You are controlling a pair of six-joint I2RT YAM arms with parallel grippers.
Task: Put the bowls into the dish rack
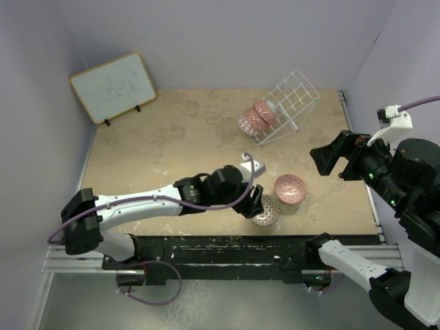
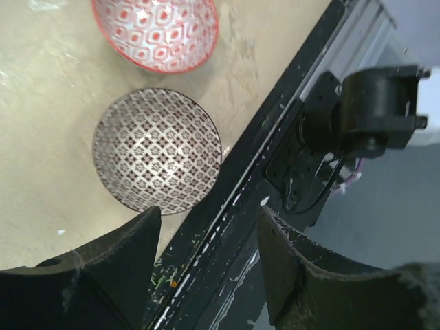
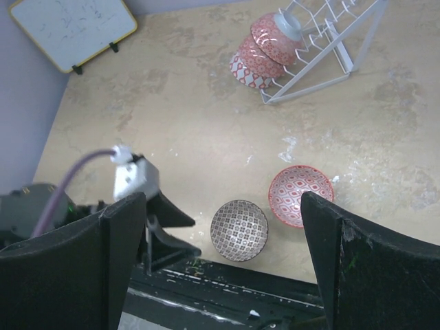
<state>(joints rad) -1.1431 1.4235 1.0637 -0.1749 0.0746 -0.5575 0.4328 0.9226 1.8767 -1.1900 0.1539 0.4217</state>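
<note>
Overhead, left-wrist and right-wrist views of the table. The left gripper hangs well above the table near its front edge with its fingers spread apart and nothing between them; the gap between them lies over the table. A brown lattice bowl sits upright on the table below the gripper; the two do not touch. A pink bowl stands upright just beside the lattice bowl, farther from the edge. The white wire dish rack stands tilted at the far right of the table, with at least two red-patterned bowls nested on edge at its lower end. The right gripper is raised above the right side of the table, its fingers wide apart and empty. A whiteboard leans at the far left corner.
</note>
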